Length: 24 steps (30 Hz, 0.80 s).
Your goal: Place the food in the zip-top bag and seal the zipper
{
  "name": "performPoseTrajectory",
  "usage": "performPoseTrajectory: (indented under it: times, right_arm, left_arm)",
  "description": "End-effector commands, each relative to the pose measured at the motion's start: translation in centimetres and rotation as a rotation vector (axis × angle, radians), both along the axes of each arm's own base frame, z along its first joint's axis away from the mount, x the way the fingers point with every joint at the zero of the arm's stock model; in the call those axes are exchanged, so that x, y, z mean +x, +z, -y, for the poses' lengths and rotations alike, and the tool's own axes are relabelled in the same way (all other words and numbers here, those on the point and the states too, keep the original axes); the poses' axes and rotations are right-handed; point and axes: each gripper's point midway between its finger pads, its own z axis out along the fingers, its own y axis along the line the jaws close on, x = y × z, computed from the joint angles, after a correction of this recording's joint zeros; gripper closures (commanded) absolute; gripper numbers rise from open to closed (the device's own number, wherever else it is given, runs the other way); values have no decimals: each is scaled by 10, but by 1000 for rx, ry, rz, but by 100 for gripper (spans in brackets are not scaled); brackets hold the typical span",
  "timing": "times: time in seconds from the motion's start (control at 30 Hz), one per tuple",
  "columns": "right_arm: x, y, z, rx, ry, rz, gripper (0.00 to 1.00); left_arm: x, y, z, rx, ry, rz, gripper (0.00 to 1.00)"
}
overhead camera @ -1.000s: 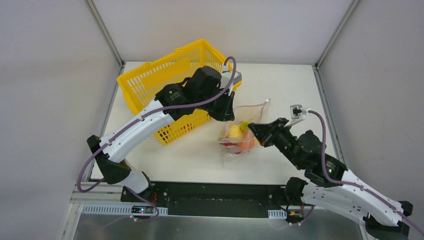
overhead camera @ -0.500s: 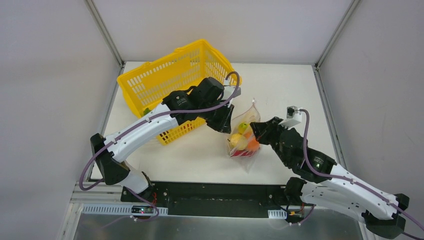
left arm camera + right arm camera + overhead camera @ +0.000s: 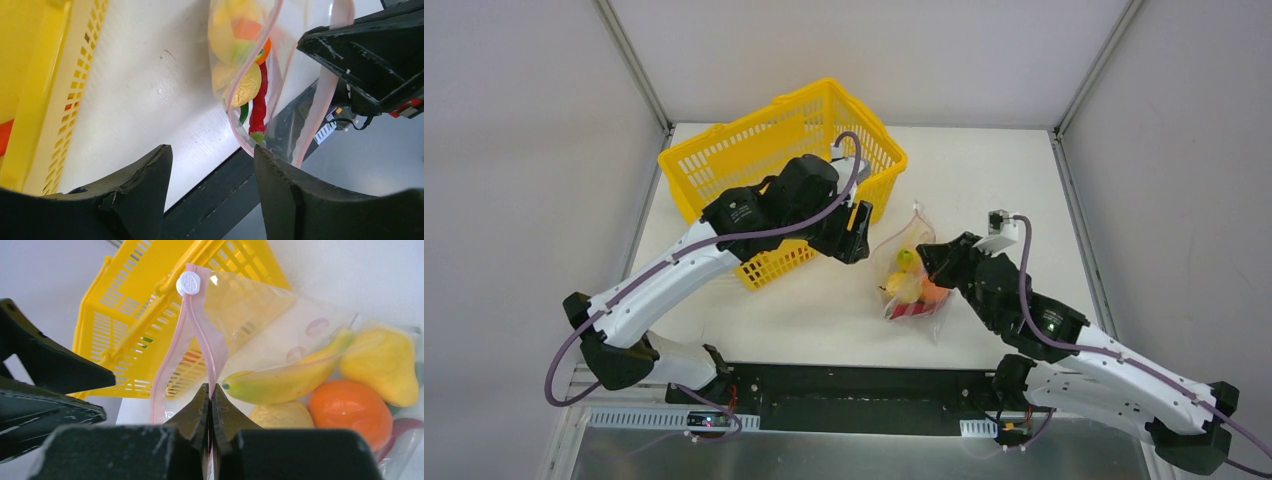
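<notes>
The zip-top bag (image 3: 911,285) hangs just above the table, right of centre, and holds food: a banana (image 3: 287,376), an orange fruit (image 3: 350,410), a yellow pear (image 3: 384,365) and a red chili (image 3: 259,106). My right gripper (image 3: 210,388) is shut on the pink zipper (image 3: 199,327). The zipper's white slider (image 3: 188,283) sits at the strip's far end. My left gripper (image 3: 212,150) is open and holds nothing. It hovers just left of the bag (image 3: 240,60), apart from it.
The yellow basket (image 3: 754,160) stands at the back left, partly under my left arm. A green piece (image 3: 145,340) shows through its mesh. The table's black front rail (image 3: 854,385) runs just below the bag.
My left gripper has opened, let go of the bag and drawn back to the left. The bag has swung upright and now hangs from my right gripper alone.
</notes>
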Motion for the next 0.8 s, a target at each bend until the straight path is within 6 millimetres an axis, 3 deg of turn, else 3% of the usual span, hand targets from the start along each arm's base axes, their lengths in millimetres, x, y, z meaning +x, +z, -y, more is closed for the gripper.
performPoseTrajectory:
  times: [0.0, 0.23, 0.37, 0.63, 0.77]
  right_arm:
    - [6, 25, -14, 62, 14, 43, 97]
    - [26, 23, -31, 16, -1, 33, 97]
    - [27, 14, -41, 6, 26, -10, 97]
    - [35, 11, -42, 22, 38, -49, 97]
    - [39, 7, -44, 40, 45, -79, 97]
  left_arm:
    - [-1, 0, -17, 11, 60, 30, 37]
    - [-7, -13, -10, -101, 88, 3, 33]
    - [-14, -21, -10, -161, 100, -15, 32]
    - [-30, -30, 5, -378, 88, -37, 30]
    - [-39, -34, 12, -397, 83, -42, 30]
